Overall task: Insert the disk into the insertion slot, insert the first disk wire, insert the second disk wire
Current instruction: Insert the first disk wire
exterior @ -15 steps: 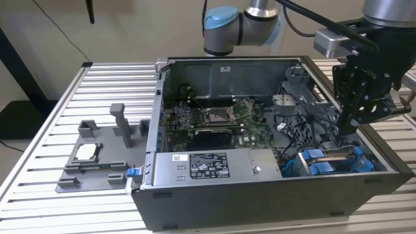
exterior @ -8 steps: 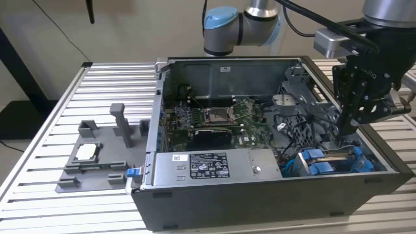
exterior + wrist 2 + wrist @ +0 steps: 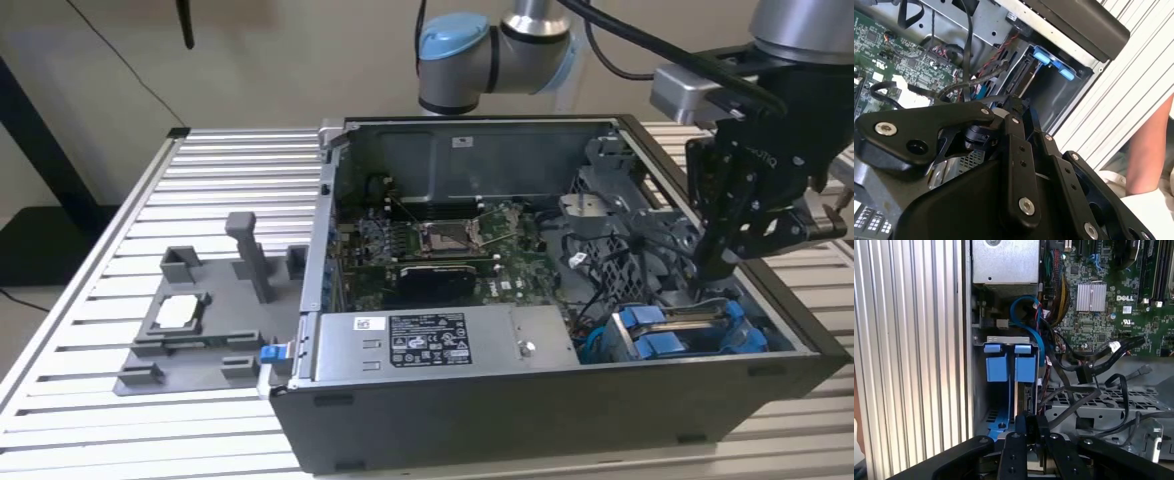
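the computer case (image 3: pixel 534 400) lies open on the slatted metal table (image 3: pixel 227 170). the insertion slot (image 3: pixel 1004 341) sits in the front corner of the case, at the exterior view's right, just beside the case wall. the disk (image 3: pixel 1025 75) stands on edge inside the slot, with the blue tabs (image 3: pixel 995 367) of its mounting facing up toward the case opening. the gripper (image 3: pixel 718 268) hangs from the arm into the case, directly above the slot and near the disk; contact with the disk cannot be confirmed. in the first wrist view the gripper (image 3: pixel 1029 416) has its two fingers (image 3: pixel 1018 426) drawn close together with only a narrow gap; whether anything is clamped between them cannot be told. in the second wrist view the gripper (image 3: pixel 1013 102) has its tip among a bundle of black cables (image 3: pixel 966 82) that run from the motherboard (image 3: pixel 461 245) side toward the slot. a blue cable (image 3: pixel 1029 325) loops between the slot and the grey power-supply box (image 3: pixel 414 345). the power-supply box occupies the front of the case, on the exterior view's left of the slot. a grey fixture (image 3: pixel 200 320) rests on the table, outside the case, at the exterior view's left. part of a person (image 3: pixel 1149 155) appears beyond the table edge in the second wrist view.
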{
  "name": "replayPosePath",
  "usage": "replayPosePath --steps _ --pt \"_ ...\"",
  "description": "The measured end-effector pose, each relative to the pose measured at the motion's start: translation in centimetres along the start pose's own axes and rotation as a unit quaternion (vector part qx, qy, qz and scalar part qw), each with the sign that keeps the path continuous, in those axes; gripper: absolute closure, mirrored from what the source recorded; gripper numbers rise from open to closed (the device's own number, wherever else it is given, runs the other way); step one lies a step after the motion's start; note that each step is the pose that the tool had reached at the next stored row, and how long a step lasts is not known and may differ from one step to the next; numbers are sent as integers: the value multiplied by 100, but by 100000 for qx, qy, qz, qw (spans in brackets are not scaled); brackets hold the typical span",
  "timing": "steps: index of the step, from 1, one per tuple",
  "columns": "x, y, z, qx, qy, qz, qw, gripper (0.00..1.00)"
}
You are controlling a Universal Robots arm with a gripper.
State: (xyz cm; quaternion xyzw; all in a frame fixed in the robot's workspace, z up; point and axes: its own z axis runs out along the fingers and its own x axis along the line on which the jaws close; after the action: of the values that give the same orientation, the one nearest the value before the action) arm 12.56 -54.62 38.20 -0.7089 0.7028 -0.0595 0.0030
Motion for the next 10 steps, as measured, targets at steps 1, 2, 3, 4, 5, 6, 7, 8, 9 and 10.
replayPosePath --steps 1,2,3,4,5,6,7,8,9,10 --pt "6 -15 10 -75 -135 4 100000 80" --pt "13 -26 20 -136 -282 13 100000 80" --pt "18 -28 30 -164 -396 60 99999 80" --pt "22 -26 41 -177 -468 180 99999 80" --pt "27 -26 49 -194 -490 325 99998 80" --pt "34 -26 56 -212 -487 437 99998 80" --pt "40 -26 63 -236 -491 526 99997 80" --pt "47 -26 71 -266 -503 608 99997 80" --pt "54 -27 79 -302 -518 668 99996 80" --pt "61 -29 86 -344 -533 717 99995 80"
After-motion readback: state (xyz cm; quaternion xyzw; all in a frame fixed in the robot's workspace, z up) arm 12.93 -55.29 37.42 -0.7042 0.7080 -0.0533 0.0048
